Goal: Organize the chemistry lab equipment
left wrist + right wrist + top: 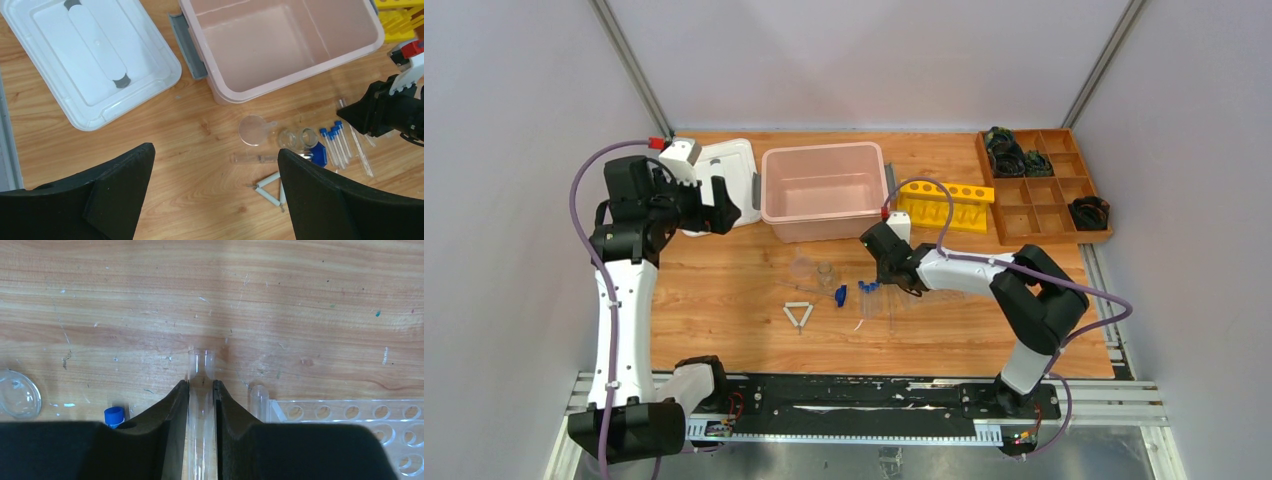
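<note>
My left end effector hangs high above the counter, fingers spread wide and holding nothing. Ahead and to its left the white lid lies flat. Ahead and to its right sits the pink bin, its grey latch near the lid's corner but apart from it. Between those two edges and my fingertips runs a broad band of bare wood. Past the right fingertip the glassware clusters: a clear funnel, a small beaker just beside it, the white triangle nearer me, and the blue-capped tubes lying side by side. My right end effector is clamped on a clear tube, whose open mouth pokes out beyond the fingertips; I cannot tell whether it is off the wood. Just right of those fingers is the edge of the clear tube tray, and left of them a blue cap. Ahead of them the wood is bare. Farther beyond and right stand the yellow rack and the compartment box at the counter's far right edge.
</note>
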### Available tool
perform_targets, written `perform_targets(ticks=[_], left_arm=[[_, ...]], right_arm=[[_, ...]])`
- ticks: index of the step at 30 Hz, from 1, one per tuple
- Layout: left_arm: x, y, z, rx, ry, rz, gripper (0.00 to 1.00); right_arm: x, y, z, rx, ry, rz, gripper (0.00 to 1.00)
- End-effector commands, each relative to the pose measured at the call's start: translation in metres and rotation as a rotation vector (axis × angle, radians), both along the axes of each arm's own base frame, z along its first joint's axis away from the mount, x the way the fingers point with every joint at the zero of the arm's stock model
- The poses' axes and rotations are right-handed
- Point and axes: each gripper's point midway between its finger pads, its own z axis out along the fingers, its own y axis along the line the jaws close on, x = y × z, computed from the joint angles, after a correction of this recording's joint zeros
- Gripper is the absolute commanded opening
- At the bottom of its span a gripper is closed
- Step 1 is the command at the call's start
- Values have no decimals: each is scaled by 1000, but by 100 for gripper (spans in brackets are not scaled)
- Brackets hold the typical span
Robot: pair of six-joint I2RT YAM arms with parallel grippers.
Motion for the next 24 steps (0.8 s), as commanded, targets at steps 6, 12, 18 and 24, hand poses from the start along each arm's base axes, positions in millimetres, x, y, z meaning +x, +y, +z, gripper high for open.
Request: perform_targets(ticks=[6,12,18,24], left_arm=[[-12,-17,40,-58,-83,-69,100],[-26,-47,54,-138,-65,-185,100],[-54,-99,65,-189,-47,-401,100],[-80,-130,72,-281,13,-548,100]], right_arm=[[-3,6,60,133,-93,-40,5],[-15,11,137,271,-214,-18,0],[-14,25,235,451,-403,-12,0],[-1,73,336,556,-553,74,0]])
